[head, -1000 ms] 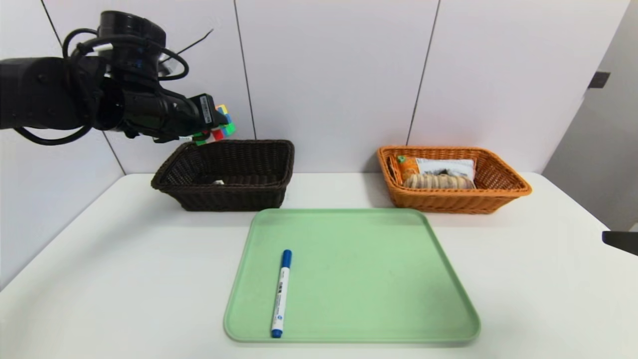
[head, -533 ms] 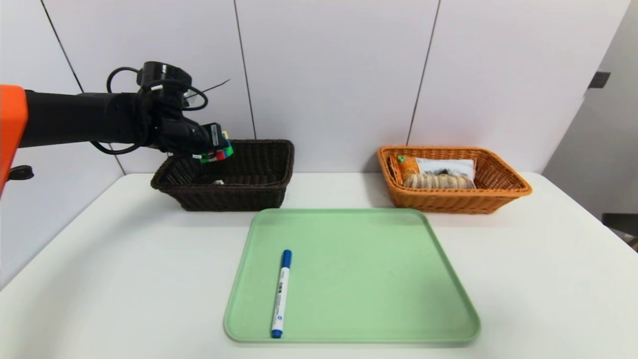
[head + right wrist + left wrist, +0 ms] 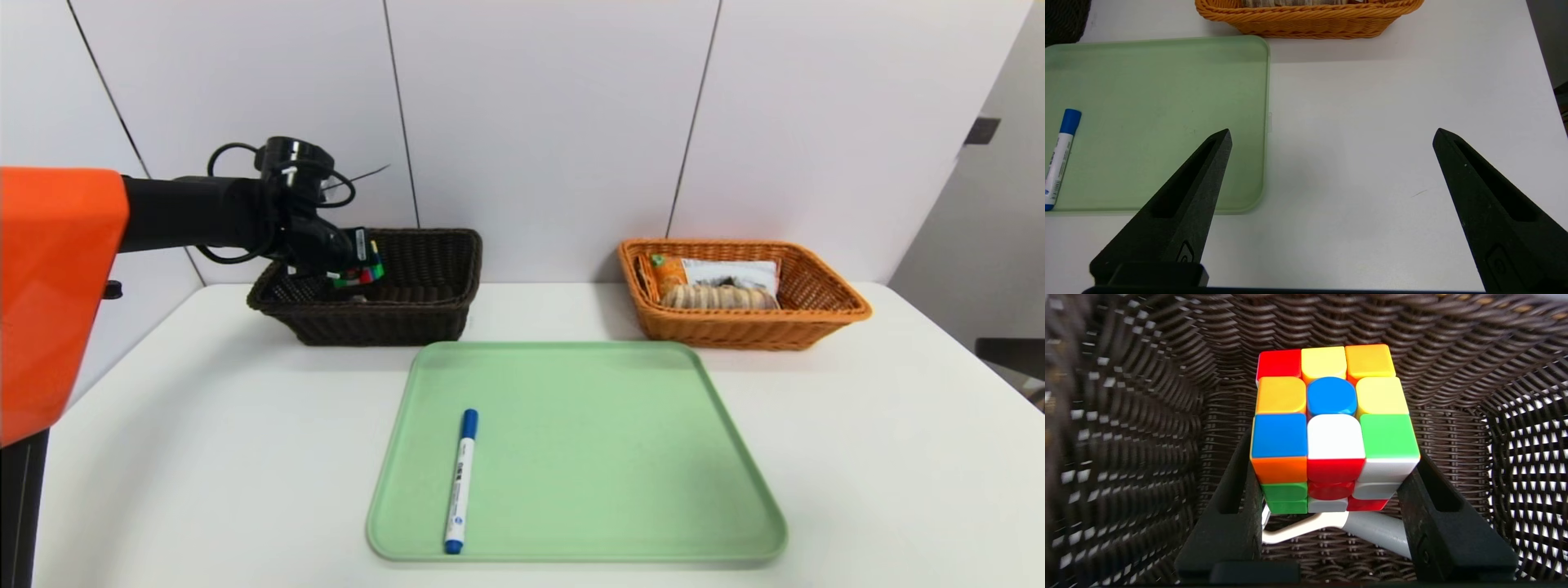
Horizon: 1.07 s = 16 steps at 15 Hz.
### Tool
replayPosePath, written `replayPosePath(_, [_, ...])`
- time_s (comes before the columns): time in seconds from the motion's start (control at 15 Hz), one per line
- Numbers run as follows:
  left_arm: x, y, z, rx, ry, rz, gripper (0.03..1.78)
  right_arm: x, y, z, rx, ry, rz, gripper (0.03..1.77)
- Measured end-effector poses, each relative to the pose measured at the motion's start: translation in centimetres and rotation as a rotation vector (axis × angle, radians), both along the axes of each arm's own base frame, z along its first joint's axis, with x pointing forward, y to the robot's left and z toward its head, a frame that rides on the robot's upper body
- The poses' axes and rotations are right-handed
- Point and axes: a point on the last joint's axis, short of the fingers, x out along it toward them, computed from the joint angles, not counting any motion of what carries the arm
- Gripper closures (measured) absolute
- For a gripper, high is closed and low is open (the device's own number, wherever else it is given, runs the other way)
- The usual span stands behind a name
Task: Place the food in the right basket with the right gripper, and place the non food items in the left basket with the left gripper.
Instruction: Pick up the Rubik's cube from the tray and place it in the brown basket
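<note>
Your left gripper [image 3: 359, 268] sits inside the left basket [image 3: 424, 322], jaws clamped on the puzzle cube [image 3: 1331, 424] just above the white peeler [image 3: 1306, 531] on the wicker floor. Right gripper [image 3: 1331, 163] hangs over the bench [image 3: 1372, 163], jaws wide and empty. On the green tray [image 3: 612, 449] the marker [image 3: 461, 482] lies cap away from you, nearer your left arm; food's in the right basket [image 3: 824, 314].

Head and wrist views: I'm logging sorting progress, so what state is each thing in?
puzzle cube: gripped, inside dark basket
left gripper: shut on cube
right gripper: open, above table
marker: lying on tray, capped
peeler: in dark basket
snack bag: in orange basket
bread roll: in orange basket
</note>
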Motion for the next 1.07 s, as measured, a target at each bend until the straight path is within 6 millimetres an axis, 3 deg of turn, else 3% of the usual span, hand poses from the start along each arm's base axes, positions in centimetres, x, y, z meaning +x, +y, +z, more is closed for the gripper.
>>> replayPosePath(0.2, [0.5, 0.0, -0.9, 0.001, 0.015, 0.004, 0.88, 0.1, 0.0, 0.0, 0.002, 0.002, 0.001, 0.10])
replayPosePath(0.53, [0.7, 0.2, -0.1, 0.002, -0.009, 0.009, 0.88, 0.3, 0.2, -0.1, 0.003, 0.010, 0.003, 0.10])
replayPosePath(0.8, [0.8, 0.3, -0.3, 0.000, 0.001, 0.015, 0.56, 0.4, 0.2, -0.1, 0.004, 0.010, 0.004, 0.10])
replayPosePath(1.07, [0.3, 0.4, 0.8, -0.005, -0.021, 0.017, 0.38, 0.4, 0.2, -0.1, 0.006, 0.010, 0.003, 0.10])
